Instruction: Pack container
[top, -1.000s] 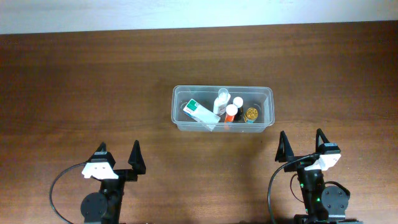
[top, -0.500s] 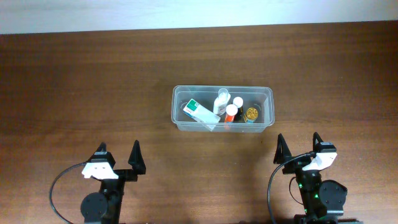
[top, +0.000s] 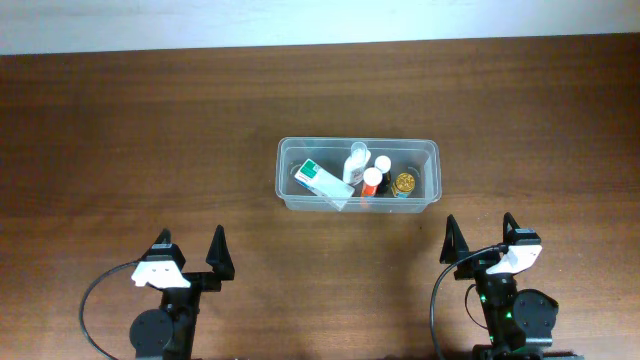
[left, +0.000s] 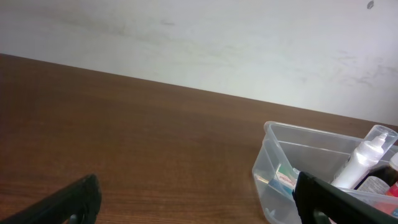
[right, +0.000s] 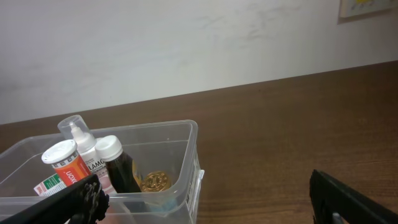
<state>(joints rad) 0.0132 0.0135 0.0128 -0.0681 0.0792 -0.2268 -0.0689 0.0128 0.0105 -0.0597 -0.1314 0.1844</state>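
The right gripper (top: 480, 226) had sunk a touch straight down and settled, jaws spread wide and holding nothing. The left gripper (top: 190, 238) hadn't budged, equally wide and empty. Bare table (top: 120, 130) lay just ahead of both. Further ahead of the right claw, a little to its left, sat the container (top: 432, 150), holding a white-and-green box (top: 322, 180), a white-capped orange bottle (top: 372, 178) and a gold-lidded jar (top: 404, 183). No loose item showed outside it, so the packing looked finished.
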